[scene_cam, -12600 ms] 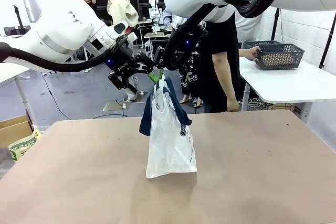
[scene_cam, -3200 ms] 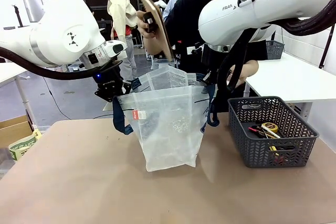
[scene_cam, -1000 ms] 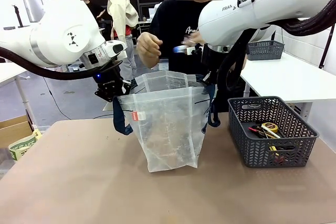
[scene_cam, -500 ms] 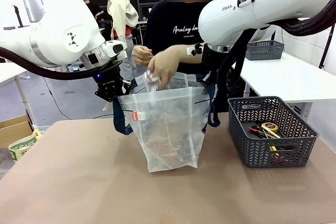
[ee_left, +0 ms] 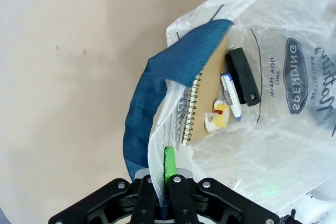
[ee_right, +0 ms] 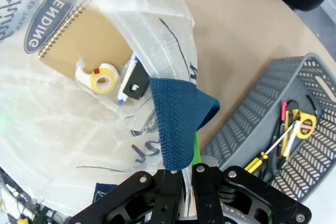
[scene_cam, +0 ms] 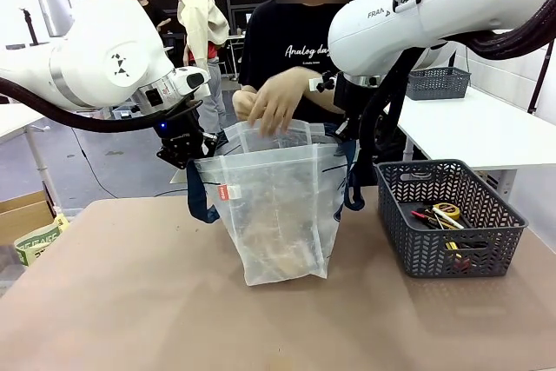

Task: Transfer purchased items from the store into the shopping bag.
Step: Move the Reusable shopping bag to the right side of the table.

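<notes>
The translucent shopping bag (scene_cam: 278,215) stands open on the table, held up between both arms. My left gripper (scene_cam: 185,150) is shut on the bag's rim by its navy strap (ee_left: 157,85); the gripper (ee_left: 167,174) shows at the bottom of the left wrist view. My right gripper (scene_cam: 347,132) is shut on the other strap (ee_right: 178,121), its jaws (ee_right: 188,169) pinched together. Inside the bag lie a brown spiral notebook (ee_left: 207,100), a black block (ee_left: 242,76), a tape roll (ee_right: 102,81) and a white-blue item (ee_left: 231,95). A person's hand (scene_cam: 274,100) hovers over the bag's mouth.
The dark grey basket (scene_cam: 395,206), the store, stands right of the bag with several small items (scene_cam: 443,215) in it, among them yellow-handled tools (ee_right: 291,127). The person stands close behind the bag. A second basket (scene_cam: 439,82) sits on a white table at the far right.
The person's hand, which was dipping a small white item into the bag's mouth, has let it go and risen just above the rim. Both arms have moved down and apart.
</notes>
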Robot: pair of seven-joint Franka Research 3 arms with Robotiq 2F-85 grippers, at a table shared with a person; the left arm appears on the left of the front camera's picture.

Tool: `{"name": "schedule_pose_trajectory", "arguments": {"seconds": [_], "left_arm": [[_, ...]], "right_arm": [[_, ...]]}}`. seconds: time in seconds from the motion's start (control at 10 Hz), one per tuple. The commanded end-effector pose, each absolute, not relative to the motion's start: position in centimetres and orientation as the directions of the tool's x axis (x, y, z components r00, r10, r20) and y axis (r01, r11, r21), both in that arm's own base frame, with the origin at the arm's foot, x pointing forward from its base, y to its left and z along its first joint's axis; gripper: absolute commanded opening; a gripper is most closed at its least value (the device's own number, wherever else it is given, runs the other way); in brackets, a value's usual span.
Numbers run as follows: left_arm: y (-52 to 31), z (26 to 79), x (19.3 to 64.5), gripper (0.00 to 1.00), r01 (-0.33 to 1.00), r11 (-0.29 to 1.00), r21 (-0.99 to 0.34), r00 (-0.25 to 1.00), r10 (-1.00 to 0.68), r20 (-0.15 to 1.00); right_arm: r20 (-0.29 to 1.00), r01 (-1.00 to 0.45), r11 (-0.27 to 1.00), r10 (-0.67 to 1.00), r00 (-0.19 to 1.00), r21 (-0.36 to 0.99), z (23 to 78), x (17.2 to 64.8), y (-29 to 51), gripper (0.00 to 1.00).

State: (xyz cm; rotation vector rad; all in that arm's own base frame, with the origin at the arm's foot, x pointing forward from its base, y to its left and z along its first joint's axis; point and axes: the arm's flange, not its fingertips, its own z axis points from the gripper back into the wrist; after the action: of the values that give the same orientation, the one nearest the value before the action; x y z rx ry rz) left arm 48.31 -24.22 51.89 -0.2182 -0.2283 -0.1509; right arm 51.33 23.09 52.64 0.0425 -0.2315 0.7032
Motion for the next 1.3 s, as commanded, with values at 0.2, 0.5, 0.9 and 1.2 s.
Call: {"name": "schedule_pose_trajectory", "arguments": {"seconds": [0.2,0.5,0.9,1.2], "left_arm": [[-23.9,51.99,48.35,0.0,0.166,0.966,-0.197,0.962,-0.115,0.246],[-23.9,51.99,48.35,0.0,0.166,0.966,-0.197,0.962,-0.115,0.246],[-23.9,51.99,48.35,0.0,0.166,0.966,-0.197,0.962,-0.115,0.246],[-23.9,51.99,48.35,0.0,0.166,0.966,-0.197,0.962,-0.115,0.246]], "right_arm": [[0.229,-0.641,0.767,0.632,0.741,-0.041,52.68,51.37,22.79,0.0],[0.229,-0.641,0.767,0.632,0.741,-0.041,52.68,51.37,22.79,0.0],[0.229,-0.641,0.767,0.632,0.741,-0.041,52.68,51.37,22.79,0.0],[0.229,-0.641,0.767,0.632,0.741,-0.041,52.68,51.37,22.79,0.0]]}}
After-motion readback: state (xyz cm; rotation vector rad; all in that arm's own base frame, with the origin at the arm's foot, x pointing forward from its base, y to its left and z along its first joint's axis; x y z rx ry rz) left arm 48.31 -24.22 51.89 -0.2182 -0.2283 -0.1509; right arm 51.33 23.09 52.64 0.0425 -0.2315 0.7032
